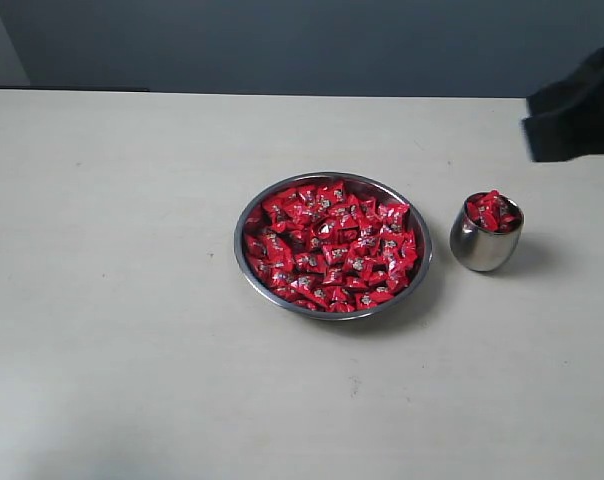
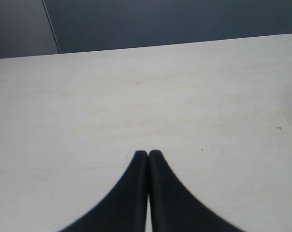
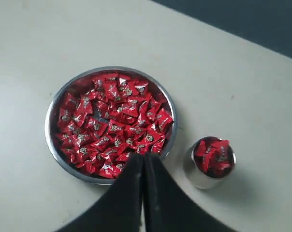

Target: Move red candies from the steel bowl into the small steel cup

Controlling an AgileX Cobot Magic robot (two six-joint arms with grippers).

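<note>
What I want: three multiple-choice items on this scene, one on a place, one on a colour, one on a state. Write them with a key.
1. In the exterior view, where does the small steel cup stand relative to the steel bowl?
A. left of it
B. inside it
C. right of it, apart

2. What colour are the wrappers of the candies?
A. red
B. blue
C. green

3. What state is the right hand in?
A. open wide
B. shut, empty
C. shut on the cup

Key:
1 C, a gap shows between them.
2 A, bowl and cup both hold red ones.
3 B, its fingers meet with nothing between.
</note>
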